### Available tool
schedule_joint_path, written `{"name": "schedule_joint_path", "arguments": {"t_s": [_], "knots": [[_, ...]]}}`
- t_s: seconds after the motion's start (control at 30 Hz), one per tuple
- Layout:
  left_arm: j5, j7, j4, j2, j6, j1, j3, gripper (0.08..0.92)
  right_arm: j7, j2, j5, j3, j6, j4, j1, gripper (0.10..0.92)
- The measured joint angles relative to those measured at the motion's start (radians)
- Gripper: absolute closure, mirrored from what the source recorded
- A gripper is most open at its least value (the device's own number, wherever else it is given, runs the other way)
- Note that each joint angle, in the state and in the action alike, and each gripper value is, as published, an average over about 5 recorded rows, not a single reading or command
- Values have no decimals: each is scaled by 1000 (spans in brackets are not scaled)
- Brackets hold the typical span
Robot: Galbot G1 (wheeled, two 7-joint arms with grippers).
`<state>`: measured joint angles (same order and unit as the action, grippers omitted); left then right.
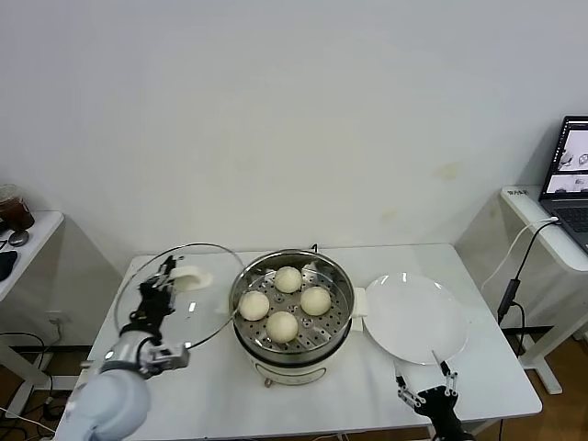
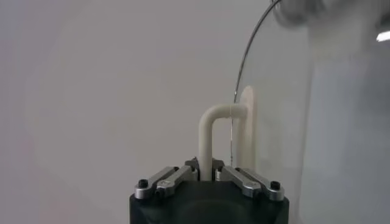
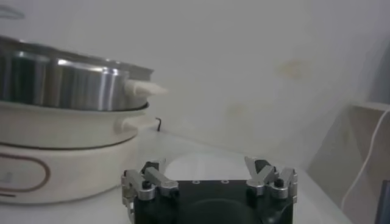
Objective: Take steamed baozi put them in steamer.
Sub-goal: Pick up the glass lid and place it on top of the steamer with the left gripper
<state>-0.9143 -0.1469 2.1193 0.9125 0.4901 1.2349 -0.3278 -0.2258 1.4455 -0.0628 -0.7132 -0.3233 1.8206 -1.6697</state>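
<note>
Several cream-white steamed baozi [image 1: 288,279] lie on the perforated tray inside the round steel steamer [image 1: 344,296] at the table's middle. Left of the pot, my left gripper [image 1: 166,276] is shut on the white handle [image 1: 190,278] of the glass lid [image 1: 161,310] and holds it tilted, its edge near the pot's left rim. The left wrist view shows the fingers clamped on the handle [image 2: 207,134] with the lid's glass [image 2: 274,122] beyond. My right gripper [image 1: 424,386] hangs open with nothing in it at the front right, below the plate. In the right wrist view, the steamer [image 3: 61,85] is off to one side of it.
A flat white plate [image 1: 413,322] lies bare just right of the steamer. A side desk with a laptop [image 1: 570,175] stands at the far right, with a cable hanging down. Another small table is at the far left.
</note>
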Motion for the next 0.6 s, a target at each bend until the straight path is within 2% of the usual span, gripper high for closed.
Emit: {"name": "schedule_joint_path", "arguments": {"t_s": [0.3,0.6], "knots": [[-137,-103,-34,104,97,-188,213,828,15,15,-63,14,-13,-40,27,203],[-324,-172,-94,236,119,-251,339,828,26,16,-96,15,-27,-61,39,203]]}}
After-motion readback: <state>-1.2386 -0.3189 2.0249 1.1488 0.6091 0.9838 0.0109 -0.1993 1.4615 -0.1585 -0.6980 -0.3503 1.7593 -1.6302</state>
